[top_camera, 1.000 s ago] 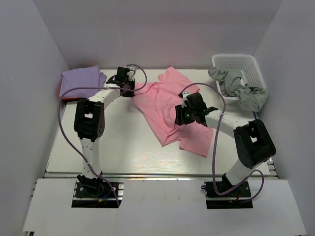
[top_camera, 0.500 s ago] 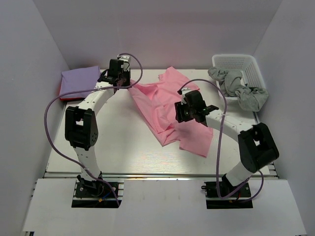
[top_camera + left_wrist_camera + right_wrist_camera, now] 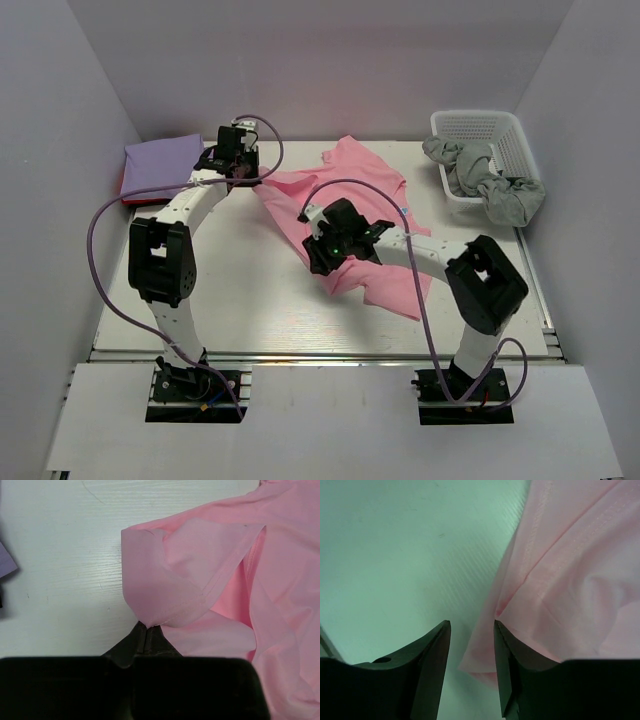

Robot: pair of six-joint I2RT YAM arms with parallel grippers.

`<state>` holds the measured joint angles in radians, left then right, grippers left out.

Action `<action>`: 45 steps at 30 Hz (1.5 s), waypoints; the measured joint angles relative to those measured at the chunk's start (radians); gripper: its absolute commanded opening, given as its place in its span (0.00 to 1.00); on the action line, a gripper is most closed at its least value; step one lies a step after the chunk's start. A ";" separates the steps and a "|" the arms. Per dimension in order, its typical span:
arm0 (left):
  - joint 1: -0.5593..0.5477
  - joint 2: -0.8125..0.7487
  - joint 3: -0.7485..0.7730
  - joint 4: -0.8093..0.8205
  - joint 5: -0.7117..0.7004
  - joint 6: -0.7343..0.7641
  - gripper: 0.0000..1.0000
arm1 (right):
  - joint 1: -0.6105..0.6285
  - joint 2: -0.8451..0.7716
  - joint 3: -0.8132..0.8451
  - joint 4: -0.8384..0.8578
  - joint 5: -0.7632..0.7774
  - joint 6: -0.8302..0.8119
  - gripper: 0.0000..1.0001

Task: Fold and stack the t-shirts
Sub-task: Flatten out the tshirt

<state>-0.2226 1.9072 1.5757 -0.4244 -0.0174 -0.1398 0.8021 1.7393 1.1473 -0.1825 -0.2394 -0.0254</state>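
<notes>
On the white table (image 3: 250,295) (white walls (image 3: 300,60) around), left claw (image 3: 148,626) apparently pinches the pink shirt (image 3: 345,165); right claw (image 3: 471,627) apart.

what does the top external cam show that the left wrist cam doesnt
Only top external: the white basket with grey cloth spilling over it at the far right, and the right gripper low at the pink t-shirt's near-left edge. Only left wrist: a close view of the left gripper, jaws shut on a fold of cloth by a stitched hem. Both: the pink t-shirt, the white table and the lavender t-shirt.
</notes>
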 measured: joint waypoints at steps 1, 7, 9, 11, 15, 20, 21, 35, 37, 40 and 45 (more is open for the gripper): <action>0.000 0.000 -0.001 -0.001 0.001 0.000 0.00 | 0.001 0.023 0.011 -0.001 0.011 0.003 0.46; 0.000 -0.004 -0.012 -0.001 0.002 -0.001 0.00 | 0.001 0.109 0.043 -0.006 0.102 0.050 0.44; 0.000 -0.004 -0.013 -0.002 0.002 -0.001 0.00 | 0.001 0.126 0.046 -0.006 0.119 0.063 0.38; 0.000 -0.004 -0.013 -0.001 0.002 -0.002 0.00 | 0.001 0.139 0.051 -0.005 0.137 0.081 0.23; 0.000 -0.004 -0.013 -0.001 0.002 -0.003 0.00 | 0.001 0.146 0.055 -0.003 0.171 0.111 0.00; 0.004 -0.004 -0.013 -0.002 0.000 -0.004 0.00 | 0.001 0.142 0.055 -0.004 0.190 0.124 0.00; 0.005 -0.004 -0.013 -0.002 -0.002 -0.004 0.00 | 0.001 0.138 0.055 -0.004 0.185 0.124 0.00; 0.045 -0.102 -0.042 -0.101 -0.196 -0.075 0.00 | 0.072 -0.029 0.050 0.033 -0.226 0.094 0.00; 0.063 -0.126 -0.077 -0.121 -0.234 -0.104 0.00 | 0.104 -0.007 0.059 0.031 -0.276 0.085 0.00; 0.091 -0.137 -0.142 -0.145 -0.280 -0.151 0.00 | 0.158 0.049 0.097 0.024 -0.340 0.066 0.00; 0.138 -0.137 -0.238 -0.212 -0.341 -0.229 0.00 | 0.257 0.163 0.199 -0.018 -0.401 0.005 0.00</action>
<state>-0.0849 1.7699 1.3376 -0.6361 -0.3580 -0.3683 1.0592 1.9026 1.3464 -0.2005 -0.6399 -0.0200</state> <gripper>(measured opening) 0.026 0.005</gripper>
